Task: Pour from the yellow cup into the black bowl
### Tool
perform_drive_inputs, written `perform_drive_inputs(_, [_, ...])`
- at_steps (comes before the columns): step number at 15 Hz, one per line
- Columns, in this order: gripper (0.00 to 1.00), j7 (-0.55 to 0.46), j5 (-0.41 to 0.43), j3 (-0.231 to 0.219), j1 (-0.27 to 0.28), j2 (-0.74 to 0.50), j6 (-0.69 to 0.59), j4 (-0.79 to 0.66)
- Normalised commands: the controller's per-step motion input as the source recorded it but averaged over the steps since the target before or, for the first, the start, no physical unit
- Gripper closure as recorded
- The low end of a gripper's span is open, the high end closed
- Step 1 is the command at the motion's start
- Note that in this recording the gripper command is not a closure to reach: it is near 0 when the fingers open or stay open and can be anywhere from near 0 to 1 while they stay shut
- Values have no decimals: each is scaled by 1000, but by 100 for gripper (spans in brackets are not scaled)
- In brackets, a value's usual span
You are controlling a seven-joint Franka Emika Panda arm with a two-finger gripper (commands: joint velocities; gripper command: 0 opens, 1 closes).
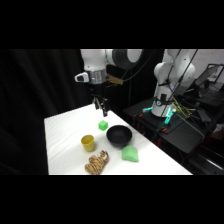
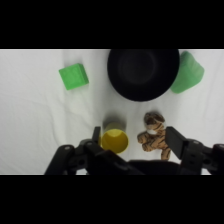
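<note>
Mustard-yellow cup (image 2: 115, 140) on white table (image 1: 65, 130); glossy black bowl (image 2: 143, 71); bright green cube (image 2: 73, 77); paler light-green faceted block (image 2: 187, 73); tan tiger toy (image 2: 154, 137) striped dark brown, muzzle pale; white arm with black gripper (image 1: 101, 107).

Dark room all around, black behind the arm, and the white table (image 1: 65, 145) catches nearly all the light, glowing bright from above. A teal light (image 1: 168, 113) shines off by the arm's base. From the wrist the tabletop is evenly lit, almost washed out. A soft grey shadow sits against the yellow cup (image 2: 114, 141). The black bowl (image 2: 143, 72) swallows light, showing only a faint sheen.
</note>
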Motion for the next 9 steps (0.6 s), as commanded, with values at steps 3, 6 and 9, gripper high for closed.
perform_drive_inputs(3, [0, -8, 6, 33, -28, 19, 11, 27])
perform_drive_inputs(6, [0, -50, 25, 50, -16, 149, 50, 221])
perform_drive_inputs(9, [0, -81, 73, 61, -5, 308, 83, 446])
